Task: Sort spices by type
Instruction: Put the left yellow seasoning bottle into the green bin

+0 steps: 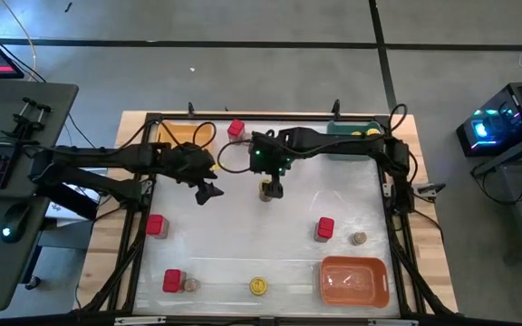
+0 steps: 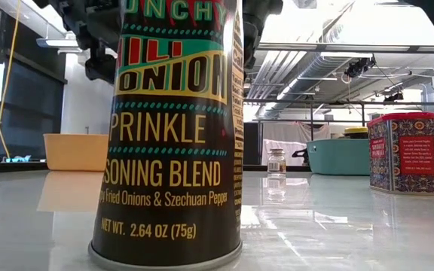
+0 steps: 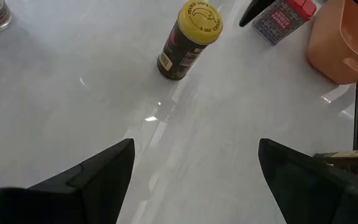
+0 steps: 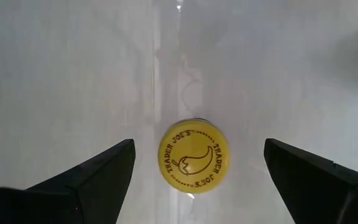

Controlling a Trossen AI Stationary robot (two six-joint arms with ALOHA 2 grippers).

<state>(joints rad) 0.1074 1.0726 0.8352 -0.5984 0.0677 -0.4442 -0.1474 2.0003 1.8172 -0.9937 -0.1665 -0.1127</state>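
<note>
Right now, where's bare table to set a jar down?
Widest free patch: mid-table, bordered by the left red box, the right red box and the front yellow-lidded jar. Also free: between that jar and the orange tray. Crowded: the back, where the left gripper and right gripper hover, the right one above a yellow-lidded jar.

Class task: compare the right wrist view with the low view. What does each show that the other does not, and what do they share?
Only the right wrist view shows a yellow lid from straight above, between the open right gripper's fingers. Only the low view shows a jar's label up close, a red tin, a small jar, a yellow tray and a teal tray. Both show the glossy white table.
</note>
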